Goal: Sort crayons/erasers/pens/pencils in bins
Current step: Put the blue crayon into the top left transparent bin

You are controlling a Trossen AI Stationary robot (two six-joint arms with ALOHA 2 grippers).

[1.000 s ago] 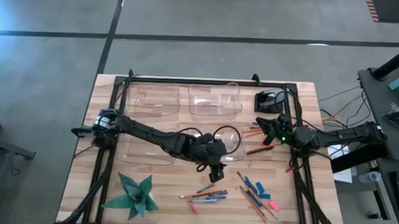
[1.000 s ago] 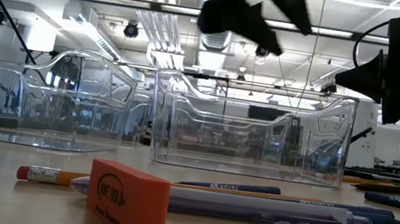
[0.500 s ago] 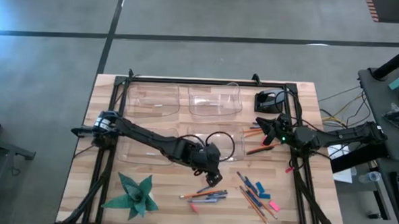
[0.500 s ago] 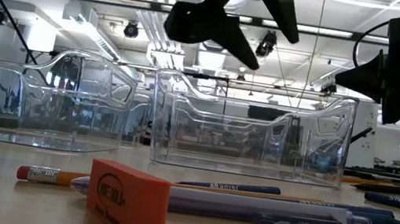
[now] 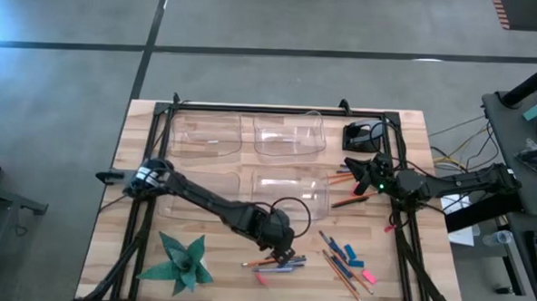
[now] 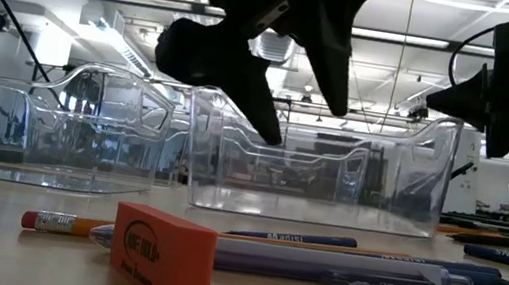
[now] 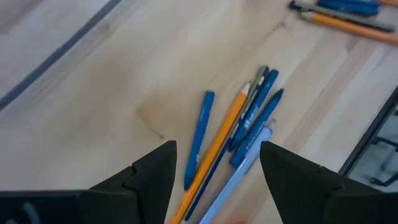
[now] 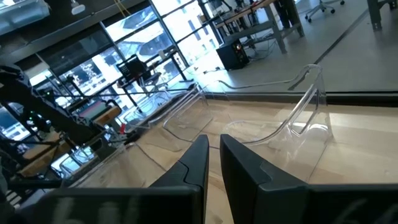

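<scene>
My left hand (image 5: 286, 257) hangs part open just above the near cluster of pens (image 7: 258, 118) and pencils (image 7: 214, 152) on the desk (image 5: 217, 280).

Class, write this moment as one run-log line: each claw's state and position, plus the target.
left claw: open, above mixed pile of blue pens and orange pencil | right claw: shut, empty, parked at table's right edge | clear plastic bins: look empty

The left arm stretches from the left edge of the high view diagonally down to the lower centre, where the left gripper (image 5: 286, 257) points downward with its fingers (image 7: 155, 171) spread partly apart. The right arm lies along the right side of the frame, its right gripper (image 5: 362, 173) at centre right, fingers (image 8: 194, 163) nearly together.
</scene>
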